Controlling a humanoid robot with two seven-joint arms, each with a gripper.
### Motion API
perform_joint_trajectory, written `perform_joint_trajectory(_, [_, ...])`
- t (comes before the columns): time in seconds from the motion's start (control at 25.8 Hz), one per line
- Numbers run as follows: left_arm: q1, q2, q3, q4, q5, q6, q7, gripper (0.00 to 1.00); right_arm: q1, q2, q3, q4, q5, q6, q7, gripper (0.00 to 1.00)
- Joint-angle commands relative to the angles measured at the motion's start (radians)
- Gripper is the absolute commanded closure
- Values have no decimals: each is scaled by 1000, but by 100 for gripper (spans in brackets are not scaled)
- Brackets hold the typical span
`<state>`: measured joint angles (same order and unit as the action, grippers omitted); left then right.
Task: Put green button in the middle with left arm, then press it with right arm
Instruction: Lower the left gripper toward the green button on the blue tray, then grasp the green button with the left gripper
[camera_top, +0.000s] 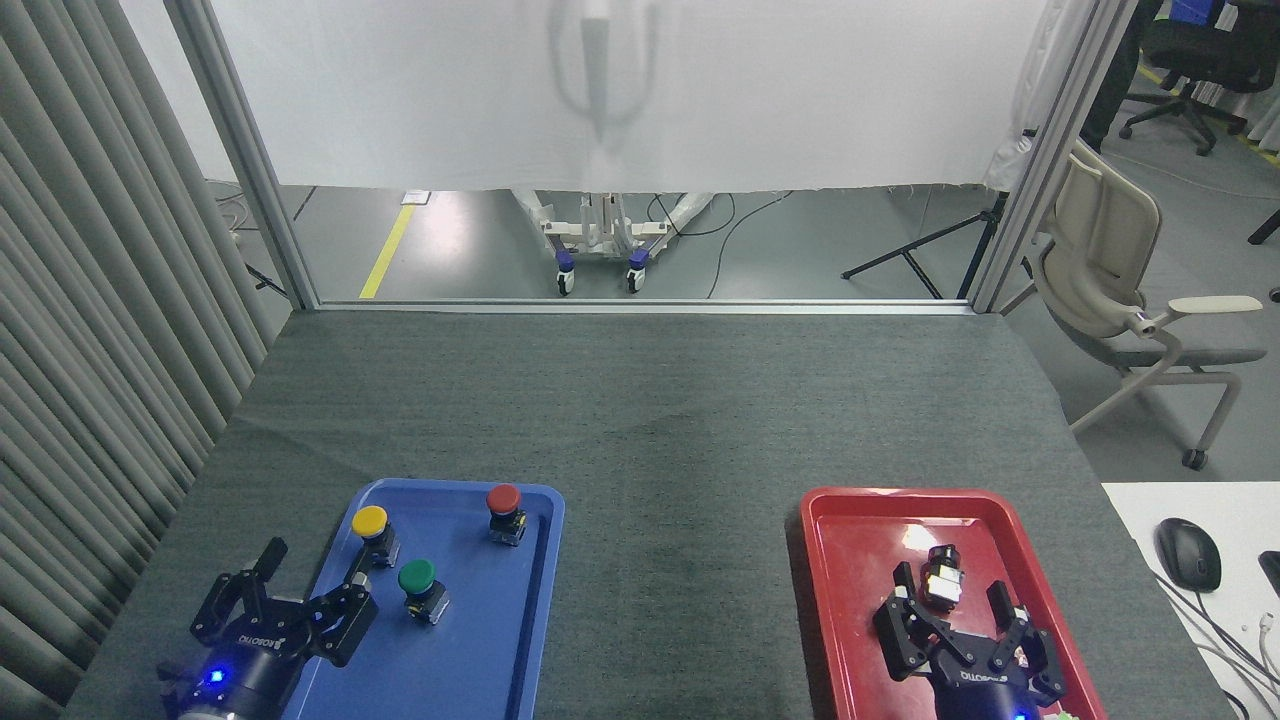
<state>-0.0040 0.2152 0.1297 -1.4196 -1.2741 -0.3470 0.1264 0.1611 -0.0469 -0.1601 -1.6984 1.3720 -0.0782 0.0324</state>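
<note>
Bright, even overhead light; sharp focus
</note>
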Motion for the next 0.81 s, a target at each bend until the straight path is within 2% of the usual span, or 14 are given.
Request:
perform_joint_trajectory(0.0, [2, -7, -32, 5, -17, 5, 2, 1, 2, -1, -1, -1, -1, 0, 0, 0])
perform_joint_trajectory(0.19, [-2, -39, -107, 41, -186, 83, 38, 2, 2, -1, -1, -1, -1, 0, 0, 0])
perform_joint_trajectory(0.39, [-4, -63, -119, 76, -189, 98, 39, 2, -2, -4, 1, 0, -1, 0, 0, 0])
perform_joint_trajectory(0.78, [-7, -71, -140, 94, -189, 100, 44, 2, 3, -7, 8, -10, -2, -43, 0, 0])
